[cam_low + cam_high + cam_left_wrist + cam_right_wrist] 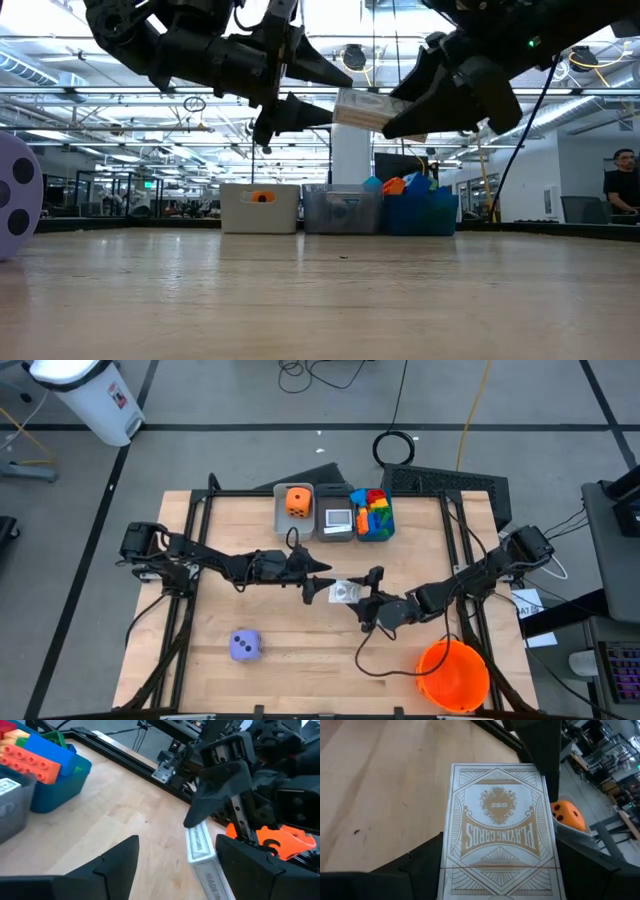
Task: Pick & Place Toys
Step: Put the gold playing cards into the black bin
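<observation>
**A:** Status on the toy sort?

**B:** You're partway. Orange die sits in the first grey bin. One card box lies in the middle bin. The blocks fill the blue bin. Those look done.

**A:** What's left?

**B:** Two items I can see. The purple die is on the table, near the front on the left arm's side, well apart from both arms. And the box of playing cards is up in the air over mid-table.

**A:** Who's got the cards?

**B:** Your right gripper is pinching the box, fingers clamped on its narrow sides; the right wrist view shows the printed face filling the space between its fingers. Low view confirms it's clear of the tabletop.

**A:** Left arm?

**B:** Left gripper is spread wide, just beside the box's free end, pointed at it. Not touching as far as I can tell. Reads like a handover setup, but that's my judgement.

**A:** Bucket?

**B:** Orange bucket at the front right corner, untouched by either arm.

**A:** So remaining?

**B:** Bin the cards, then fetch the purple die.
</observation>
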Robot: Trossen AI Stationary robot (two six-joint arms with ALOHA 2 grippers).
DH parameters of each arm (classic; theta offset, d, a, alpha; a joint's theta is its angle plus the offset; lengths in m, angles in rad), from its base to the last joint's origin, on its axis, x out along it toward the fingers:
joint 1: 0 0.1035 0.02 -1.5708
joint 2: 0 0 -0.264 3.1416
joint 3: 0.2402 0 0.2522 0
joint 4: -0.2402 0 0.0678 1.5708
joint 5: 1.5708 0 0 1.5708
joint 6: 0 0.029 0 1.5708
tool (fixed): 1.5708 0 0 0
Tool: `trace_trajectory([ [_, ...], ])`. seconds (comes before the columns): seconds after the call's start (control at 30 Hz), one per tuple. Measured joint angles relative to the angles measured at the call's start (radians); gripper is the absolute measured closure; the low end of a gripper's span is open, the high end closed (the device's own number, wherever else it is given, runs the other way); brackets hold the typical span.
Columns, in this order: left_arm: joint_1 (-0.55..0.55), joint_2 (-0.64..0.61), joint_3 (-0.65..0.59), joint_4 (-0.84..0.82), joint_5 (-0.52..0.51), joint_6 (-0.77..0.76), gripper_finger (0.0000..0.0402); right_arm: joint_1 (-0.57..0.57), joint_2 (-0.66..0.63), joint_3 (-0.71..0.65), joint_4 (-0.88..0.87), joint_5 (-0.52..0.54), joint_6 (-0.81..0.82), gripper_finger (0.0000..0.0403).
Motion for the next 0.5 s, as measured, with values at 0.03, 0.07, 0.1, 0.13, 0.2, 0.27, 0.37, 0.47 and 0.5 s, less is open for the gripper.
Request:
trace_trajectory([
  [0.03, 0.0, 0.0, 0.0, 0.001, 0.0, -0.001, 0.0128, 0.004, 0.0, 0.0, 0.002, 0.001, -0.009, 0.0099],
  [0.07, -0.001, 0.0, 0.0, 0.001, 0.002, -0.002, 0.0128, 0.006, 0.0, 0.0, 0.007, 0.002, -0.02, 0.01],
  [0.1, -0.003, 0.0, 0.0, 0.001, 0.003, -0.003, 0.0128, 0.009, 0.0, 0.0, 0.013, 0.012, -0.03, 0.0101],
  [0.13, -0.003, 0.0, 0.0, 0.001, 0.008, -0.003, 0.0128, 0.009, 0.0, -0.001, 0.029, 0.031, -0.043, 0.0101],
  [0.2, -0.002, 0.0, 0.0, 0.005, 0.026, -0.006, 0.0128, 0.009, 0.0, -0.001, 0.061, 0.063, -0.084, 0.0101],
  [0.27, -0.002, 0.0, 0.008, 0.006, 0.074, -0.006, 0.0128, 0.005, 0.0, -0.001, 0.086, 0.063, -0.114, 0.0099],
  [0.37, -0.006, 0.0, 0.025, 0.004, 0.128, -0.013, 0.0128, -0.009, 0.001, -0.002, 0.151, 0.058, -0.156, 0.0098],
  [0.47, -0.012, 0.0, 0.029, 0.0, 0.118, -0.031, 0.0128, -0.021, 0.001, -0.002, 0.18, 0.06, -0.196, 0.0101],
  [0.5, -0.013, 0.0, 0.031, -0.001, 0.112, -0.03, 0.0129, -0.023, 0.001, -0.002, 0.182, 0.06, -0.199, 0.0101],
])
